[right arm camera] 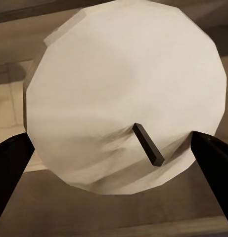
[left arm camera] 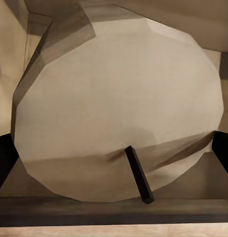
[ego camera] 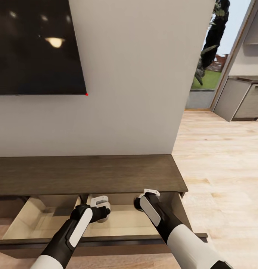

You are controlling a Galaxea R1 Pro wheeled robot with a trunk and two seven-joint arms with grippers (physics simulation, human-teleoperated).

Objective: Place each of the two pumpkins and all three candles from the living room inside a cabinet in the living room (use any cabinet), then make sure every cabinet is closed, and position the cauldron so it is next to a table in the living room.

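Each pincer grips a candle (left arm camera: 118,113) (wick up) inside the cabinet (ego camera: 87,173) drawer.

head looks down, wrists close on candles (left arm camera: 118,108)

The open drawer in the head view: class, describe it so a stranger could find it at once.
Under the wall-mounted black screen runs a long dark-brown cabinet. Its open drawer juts out below the top, toward the robot. Only it shows a pale wood interior, with both arms reaching in.
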